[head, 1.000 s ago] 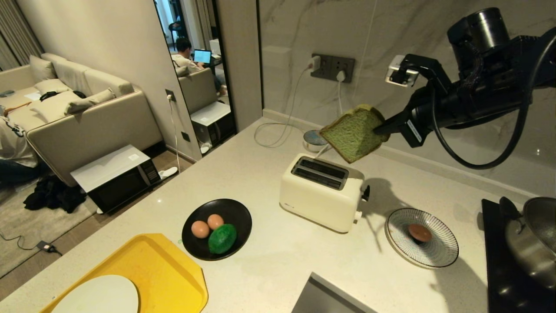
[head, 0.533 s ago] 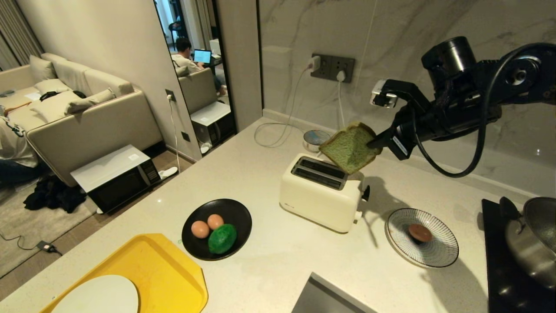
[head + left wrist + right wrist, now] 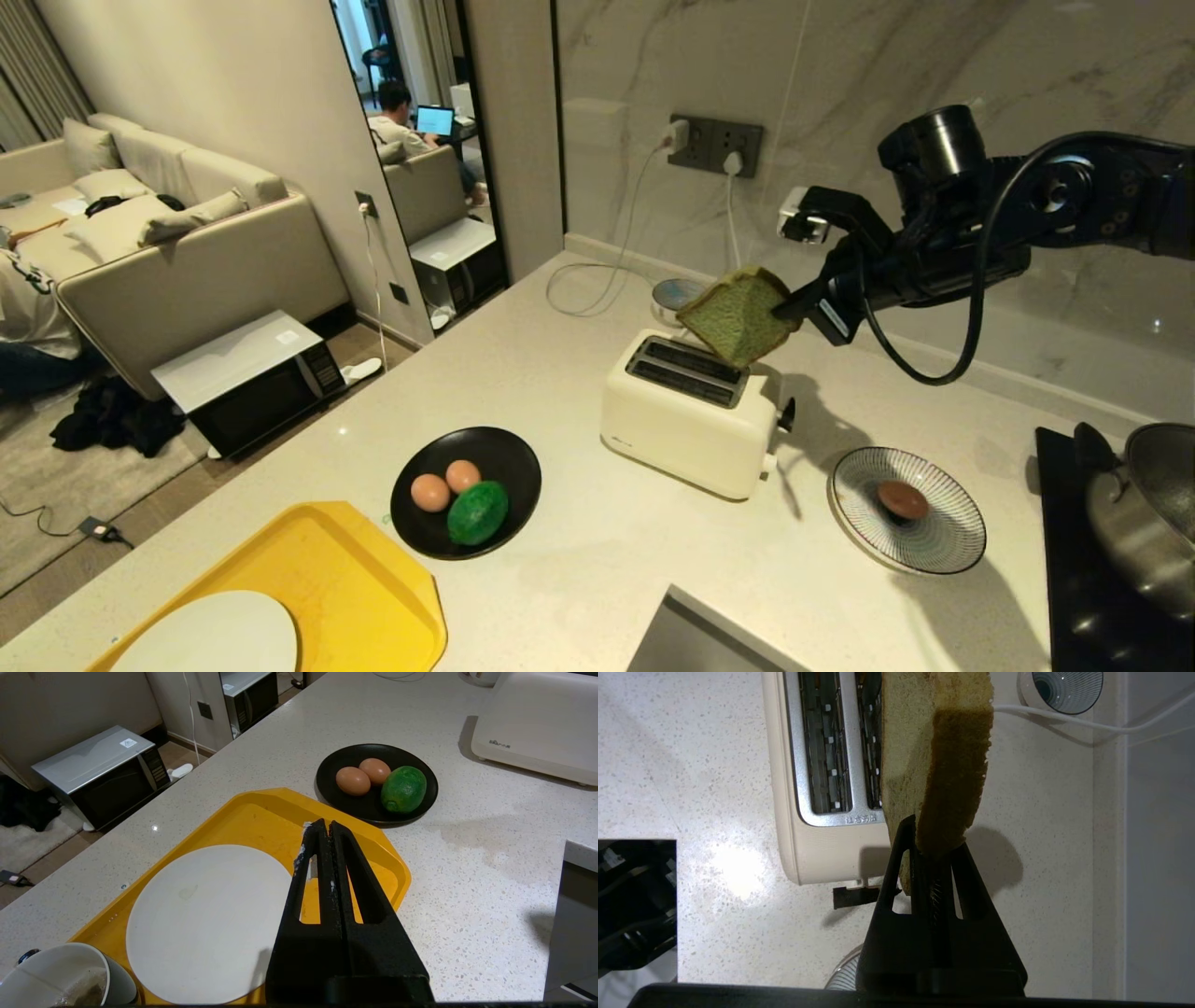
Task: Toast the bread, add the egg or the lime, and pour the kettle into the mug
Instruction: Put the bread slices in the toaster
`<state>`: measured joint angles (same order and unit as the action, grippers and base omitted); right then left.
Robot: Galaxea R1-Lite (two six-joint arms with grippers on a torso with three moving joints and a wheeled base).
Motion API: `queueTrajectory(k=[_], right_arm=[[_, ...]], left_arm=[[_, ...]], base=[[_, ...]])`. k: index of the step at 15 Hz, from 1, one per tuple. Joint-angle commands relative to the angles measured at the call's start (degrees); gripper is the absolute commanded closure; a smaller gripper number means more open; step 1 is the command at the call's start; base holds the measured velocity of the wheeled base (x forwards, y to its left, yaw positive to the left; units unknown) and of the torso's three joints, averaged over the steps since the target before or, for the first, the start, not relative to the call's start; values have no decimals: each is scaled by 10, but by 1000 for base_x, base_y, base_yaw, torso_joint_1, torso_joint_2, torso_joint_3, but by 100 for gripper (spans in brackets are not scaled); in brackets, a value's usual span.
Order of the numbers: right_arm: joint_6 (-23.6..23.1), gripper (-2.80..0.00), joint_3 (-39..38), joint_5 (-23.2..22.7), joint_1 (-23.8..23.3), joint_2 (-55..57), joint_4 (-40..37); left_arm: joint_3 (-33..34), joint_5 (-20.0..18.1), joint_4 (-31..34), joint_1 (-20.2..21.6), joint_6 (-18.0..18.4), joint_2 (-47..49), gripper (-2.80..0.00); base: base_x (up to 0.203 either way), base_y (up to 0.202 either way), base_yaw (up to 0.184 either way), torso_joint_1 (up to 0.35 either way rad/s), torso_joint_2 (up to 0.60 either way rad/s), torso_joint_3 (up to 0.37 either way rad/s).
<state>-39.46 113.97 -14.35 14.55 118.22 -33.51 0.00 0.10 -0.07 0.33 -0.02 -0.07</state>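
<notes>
The right gripper [image 3: 792, 303] is clamped on 1 corner of the bread [image 3: 738, 315], its fingers [image 3: 903, 858] pinching the crust edge so the slice hangs tilted with a lower corner just over the toaster [image 3: 691, 411]. In the right wrist view the slice sits above the slot nearer the wall, with its edge not quite lined up along that slot; the 2 slots [image 3: 824, 742] are both unblocked. The toaster lever [image 3: 786, 413] sticks out on the side toward the arm.

Beyond the toaster, toward the wall, a small round cup [image 3: 674, 293] and a white cable [image 3: 597, 280] lie close behind it. On the arm's side a patterned plate [image 3: 943, 546] carries 1 egg [image 3: 902, 500], near a pan [image 3: 1153, 513] at the counter edge.

In front, a black dish [image 3: 504, 457] holds 2 eggs [image 3: 430, 492] touching the lime [image 3: 478, 511], with bare counter [image 3: 597, 560] between dish and toaster.

The left gripper [image 3: 325, 828] is closed on nothing, hovering over the yellow tray [image 3: 261, 816] and its white plate [image 3: 205, 919], beside the mug [image 3: 70, 980].
</notes>
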Motion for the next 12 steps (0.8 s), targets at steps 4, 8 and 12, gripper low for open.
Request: queueTrajectory(k=[4,8,12], right_arm=[[-8,0,-1,-2,-1,15,-2],[-9,0,-1,-5,0,18,-3],[-19,0,0,-3,3,28,-2]], left_arm=[[0,0,0,0,0,0,0],[0,0,0,0,0,0,0],[0,0,0,0,0,0,0]], base=[[0,0,0,0,0,0],[0,0,0,0,0,0],[0,0,0,0,0,0]])
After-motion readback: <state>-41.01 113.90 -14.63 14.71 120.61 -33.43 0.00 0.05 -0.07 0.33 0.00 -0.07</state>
